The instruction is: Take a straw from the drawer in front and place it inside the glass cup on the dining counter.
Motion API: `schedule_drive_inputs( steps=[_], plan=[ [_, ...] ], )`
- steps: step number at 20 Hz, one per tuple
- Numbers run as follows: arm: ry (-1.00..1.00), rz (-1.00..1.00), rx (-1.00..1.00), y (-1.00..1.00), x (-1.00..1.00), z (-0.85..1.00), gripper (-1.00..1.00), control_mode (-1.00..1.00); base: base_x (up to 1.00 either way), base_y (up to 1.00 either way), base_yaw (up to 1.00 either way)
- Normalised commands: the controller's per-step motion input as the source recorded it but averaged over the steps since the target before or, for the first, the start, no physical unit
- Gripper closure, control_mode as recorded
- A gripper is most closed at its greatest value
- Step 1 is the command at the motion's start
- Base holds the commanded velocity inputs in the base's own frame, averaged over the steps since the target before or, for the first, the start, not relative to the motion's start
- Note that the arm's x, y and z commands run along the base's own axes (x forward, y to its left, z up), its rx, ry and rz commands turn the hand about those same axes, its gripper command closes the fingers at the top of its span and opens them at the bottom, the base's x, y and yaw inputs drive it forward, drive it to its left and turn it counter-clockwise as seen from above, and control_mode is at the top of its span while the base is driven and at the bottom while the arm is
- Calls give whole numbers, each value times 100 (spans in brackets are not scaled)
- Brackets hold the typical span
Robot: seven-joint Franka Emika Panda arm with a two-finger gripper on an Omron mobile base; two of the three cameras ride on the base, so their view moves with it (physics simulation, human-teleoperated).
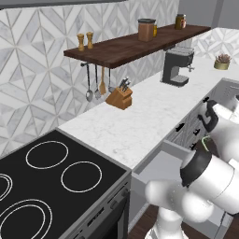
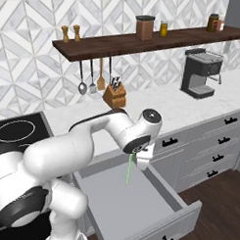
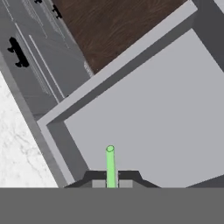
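Worktop [image 2: 191, 112]: white marble, running from the stove [image 1: 51, 186] along the tiled wall, bare across most of its middle and front edge. A knife block [image 2: 114, 96] and a coffee machine [image 2: 202, 72] stand toward the wall; a dark wooden shelf [image 2: 144, 42] with jars hangs above them.

Arm [image 2: 81, 150]: it bends forward from the base over the worktop's front edge and turns the hand down above the drawer. In the left base view its white links cover most of the drawer and the hand.

Drawer [image 2: 138, 206]: pulled fully out, its grey floor bare, rim walls on all sides. Open room lies between the hand and the front panel; dark wood floor shows beyond that panel. Its black handle is partly cut off at the bottom edge of the right base view.

Gripper [image 3: 111, 183]: the jaws stand narrow, closed on the straw; the fingertips [image 3: 98, 183] are largely cut off in the hand view.

Straw [image 2: 128, 169]: bright green, hanging upright from the gripper above the drawer floor, near the drawer's back. Whether its lower end touches the floor cannot be told.
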Motion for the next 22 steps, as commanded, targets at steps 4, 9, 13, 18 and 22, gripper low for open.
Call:
schedule_drive_inputs(
  steps=[4, 9, 13, 18, 22],
  plan=[
    [-1, 1, 6, -28, -9, 100, 100, -100, 0, 0, 0],
    [-11, 0, 0, -13, -24, 51, 100, -100, 0, 0, 0],
    [-19, 0, 0, 0, -28, 5, 100, -100, 0, 0, 0],
    [-19, 0, 0, 0, -30, 0, 100, -100, 0, 0, 0],
    [1, 1, -4, 6, 0, -3, 100, -100, 0, 0, 0]
  ],
)
